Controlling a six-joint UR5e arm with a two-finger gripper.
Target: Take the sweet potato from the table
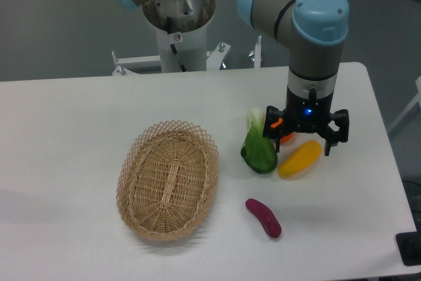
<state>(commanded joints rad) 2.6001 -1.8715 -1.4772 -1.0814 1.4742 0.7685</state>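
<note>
The sweet potato [264, 217], a small magenta-purple tuber, lies on the white table [72, 123] near the front edge, right of centre. My gripper [302, 145] hangs farther back and to the right, above a yellow-orange oblong vegetable [300, 158]. Its two black fingers [275, 144] are spread wide, so it is open and holds nothing. The sweet potato is well apart from the gripper, toward the front left of it.
An oval wicker basket [168, 179] sits left of the sweet potato. A green leafy vegetable [258, 148] lies just left of the gripper. A small orange item [287, 138] is partly hidden under the gripper. The robot base [179, 24] stands behind the table.
</note>
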